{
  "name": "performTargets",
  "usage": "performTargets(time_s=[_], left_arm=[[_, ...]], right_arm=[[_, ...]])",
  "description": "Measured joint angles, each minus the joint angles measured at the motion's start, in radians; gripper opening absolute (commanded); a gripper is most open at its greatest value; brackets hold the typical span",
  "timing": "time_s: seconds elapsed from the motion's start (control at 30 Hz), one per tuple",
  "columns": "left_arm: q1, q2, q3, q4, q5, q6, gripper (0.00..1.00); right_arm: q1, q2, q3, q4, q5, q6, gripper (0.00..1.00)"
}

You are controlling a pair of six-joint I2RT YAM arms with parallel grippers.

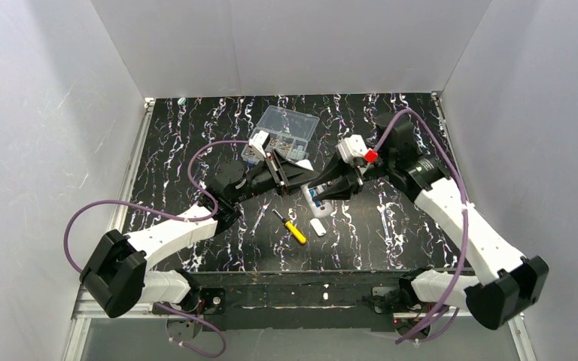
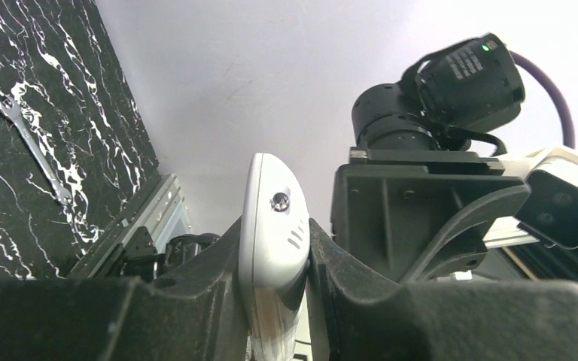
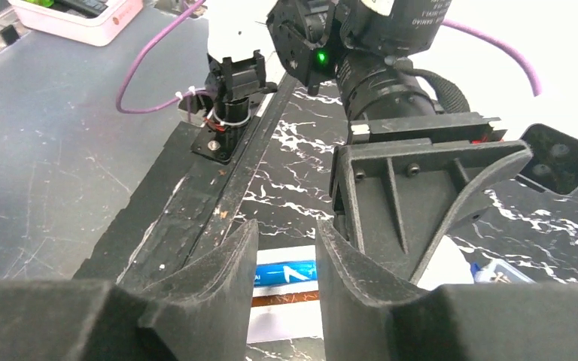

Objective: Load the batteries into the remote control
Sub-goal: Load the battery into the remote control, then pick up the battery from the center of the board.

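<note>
- Clamping the remote control (image 2: 269,195) tight in the left pincer (image 2: 275,252), near the middle of the counter (image 1: 391,226).
- Holding the right pincer (image 3: 287,232) partly open, gripping nothing, just over a blue battery (image 3: 286,272) lying in the remote.

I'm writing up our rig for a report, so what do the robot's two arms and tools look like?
The left arm and right arm have white links, black joints and looping purple cables. The left tool and right tool are black with curved fingers. A red patch marks the right wrist.
</note>
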Motion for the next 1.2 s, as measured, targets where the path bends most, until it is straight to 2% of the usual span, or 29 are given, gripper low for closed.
performTargets(time_s=[0.13,0.3,0.43,0.6,0.73,0.83,0.97,1.1,1.2], left_arm=[[-0.001,0.0,-0.003,0.011,0.023,0.047,0.0],[-0.001,-0.005,-0.025,0.0,0.052,0.137,0.0],[-0.001,-0.032,-0.052,-0.047,0.072,0.221,0.0],[-0.001,-0.1,-0.093,-0.114,0.082,0.311,0.0],[-0.001,-0.167,-0.126,-0.184,0.076,0.372,0.0],[0.003,-0.227,-0.146,-0.244,0.064,0.397,0.0],[0.034,-0.305,-0.171,-0.32,0.047,0.414,0.0],[0.11,-0.407,-0.223,-0.379,0.029,0.41,0.0],[0.185,-0.507,-0.279,-0.452,0.016,0.401,0.0]], right_arm=[[0.0,-0.117,-0.107,0.227,0.063,0.2,0.48],[0.0,-0.251,-0.268,0.497,0.301,0.46,0.53],[0.0,-0.305,-0.332,0.583,0.549,0.621,0.53],[0.0,-0.295,-0.342,0.566,0.916,0.771,0.52],[0.0,-0.164,-0.257,0.426,1.149,0.819,0.52],[-0.001,0.005,-0.153,0.315,1.246,0.832,0.52],[-0.002,0.209,-0.051,0.203,1.307,0.863,0.51],[-0.002,0.368,0.03,0.141,1.326,0.917,0.46],[-0.002,0.462,0.094,0.13,1.315,0.903,0.47]])
